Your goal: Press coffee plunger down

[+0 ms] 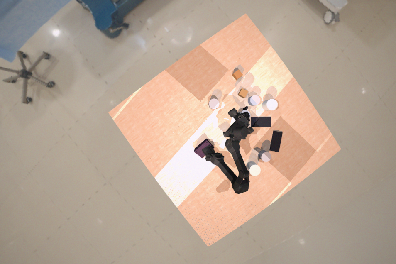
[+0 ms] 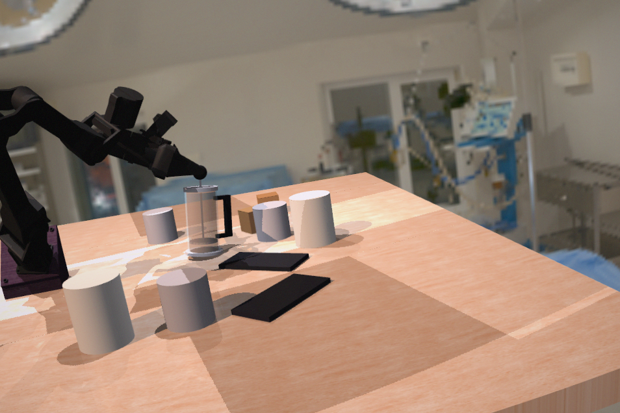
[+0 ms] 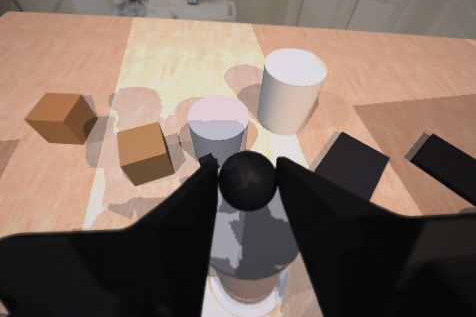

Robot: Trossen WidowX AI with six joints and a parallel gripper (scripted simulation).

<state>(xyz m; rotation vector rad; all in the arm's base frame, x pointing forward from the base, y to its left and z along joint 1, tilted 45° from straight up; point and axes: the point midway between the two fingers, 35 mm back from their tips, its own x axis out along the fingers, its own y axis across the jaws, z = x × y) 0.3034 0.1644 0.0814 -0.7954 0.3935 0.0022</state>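
The coffee press (image 2: 201, 218) (image 3: 250, 286) stands upright on the table, a clear cylinder with a grey lid and a black handle at its right in the exterior view. Its plunger has a round black knob (image 3: 248, 180) (image 2: 199, 172) on a thin rod. The knob sits a little above the lid, with a short length of rod showing between them. Inside, the plunger's disc is low in the cylinder. My gripper (image 3: 247, 165) (image 2: 196, 171) is shut on the knob, one finger on each side. In the top view the arm hides most of the press.
A grey cylinder (image 2: 271, 221) (image 3: 218, 126), a white cylinder (image 2: 312, 219) (image 3: 291, 91) and two orange-brown blocks (image 3: 145, 153) (image 3: 61, 118) stand beyond the press. Two flat black slabs (image 2: 264, 261) (image 2: 281, 297) lie nearby. Another grey cylinder (image 2: 160, 225) and two more cylinders (image 2: 99, 310) (image 2: 186, 299) stand around.
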